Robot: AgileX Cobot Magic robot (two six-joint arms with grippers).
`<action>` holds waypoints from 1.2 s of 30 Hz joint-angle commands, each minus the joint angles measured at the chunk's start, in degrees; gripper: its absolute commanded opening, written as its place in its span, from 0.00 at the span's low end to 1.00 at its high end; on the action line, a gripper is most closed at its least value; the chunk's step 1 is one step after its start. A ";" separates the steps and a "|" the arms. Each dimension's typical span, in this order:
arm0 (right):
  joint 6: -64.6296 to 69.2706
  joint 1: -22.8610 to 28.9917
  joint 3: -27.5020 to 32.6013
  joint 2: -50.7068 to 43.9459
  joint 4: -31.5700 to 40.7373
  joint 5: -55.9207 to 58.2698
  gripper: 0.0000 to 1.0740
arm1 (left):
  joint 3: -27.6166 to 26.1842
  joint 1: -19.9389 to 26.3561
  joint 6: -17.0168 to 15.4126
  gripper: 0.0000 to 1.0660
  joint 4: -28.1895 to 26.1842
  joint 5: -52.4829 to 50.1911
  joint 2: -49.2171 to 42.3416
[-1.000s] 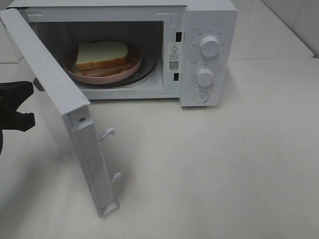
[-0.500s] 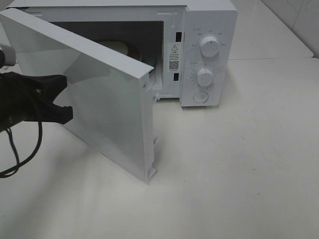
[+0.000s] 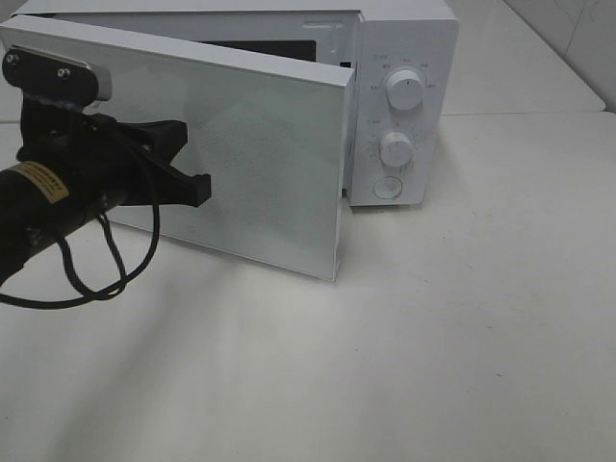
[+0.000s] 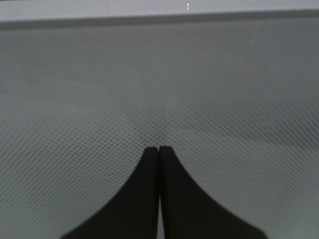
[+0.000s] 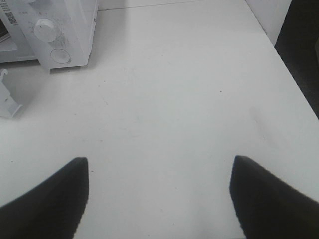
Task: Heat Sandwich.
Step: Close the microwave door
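— So, where's the sandwich?
— Can't tell. The microwave (image 3: 404,58) door (image 3: 260,164) stands nearly closed and hides the inside.
— And the left fingers (image 4: 142,199)?
— Pressed together, empty, with their tips against the door's dotted window.
— The right fingers (image 5: 55,194)?
— Spread wide above the tabletop (image 5: 174,99), holding nothing, well apart from the microwave.

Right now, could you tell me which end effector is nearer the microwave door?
Left. The left end effector, shut, sits at the outer face of the microwave door; the right end effector hangs open over the table, away from it.
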 commanded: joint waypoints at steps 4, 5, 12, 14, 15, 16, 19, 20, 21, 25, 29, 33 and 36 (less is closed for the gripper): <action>0.17 -0.29 0.00 -1.55 0.11 -0.40 0.70 | -4.30 -1.20 0.97 0.00 -2.46 1.20 2.01; 0.17 -0.29 0.00 -1.55 0.11 -0.40 0.70 | -5.84 -1.49 1.26 0.00 -3.95 2.06 2.69; 0.17 -0.29 0.00 -1.55 0.11 -0.40 0.70 | -10.03 -1.49 1.78 0.00 -7.28 2.46 4.70; 0.17 -0.29 0.00 -1.55 0.11 -0.40 0.70 | -12.26 -1.49 2.75 0.00 -7.28 4.18 5.61; 0.17 -0.29 0.00 -1.55 0.11 -0.40 0.70 | -13.24 -1.49 3.15 0.00 -7.33 4.98 6.02; 0.17 -0.29 0.00 -1.55 0.11 -0.40 0.70 | -13.24 -1.49 3.15 0.00 -7.33 4.98 6.02; 0.17 -0.29 0.00 -1.55 0.11 -0.40 0.70 | -16.33 -1.49 3.55 0.00 -7.62 6.30 7.62; 0.17 -0.29 0.00 -1.55 0.11 -0.40 0.70 | -16.33 -1.49 3.55 0.00 -7.62 6.30 7.62; 0.23 -0.29 0.00 -1.55 0.11 -0.40 0.70 | -17.07 -1.49 3.55 0.00 -7.91 6.36 8.14; 0.23 -0.29 0.00 -1.55 0.11 -0.40 0.70 | -19.48 -1.49 3.55 0.00 -8.77 7.16 9.63; 0.23 -0.29 0.00 -1.55 0.11 -0.40 0.70 | -22.52 -1.49 4.01 0.00 -9.57 8.88 10.77; 0.23 -0.29 0.00 -1.55 0.11 -0.40 0.70 | -24.87 -1.49 4.81 0.00 -10.66 9.63 11.97; 0.23 -0.29 0.00 -1.55 0.11 -0.40 0.70 | -25.84 -1.49 5.21 0.00 -11.52 9.85 12.61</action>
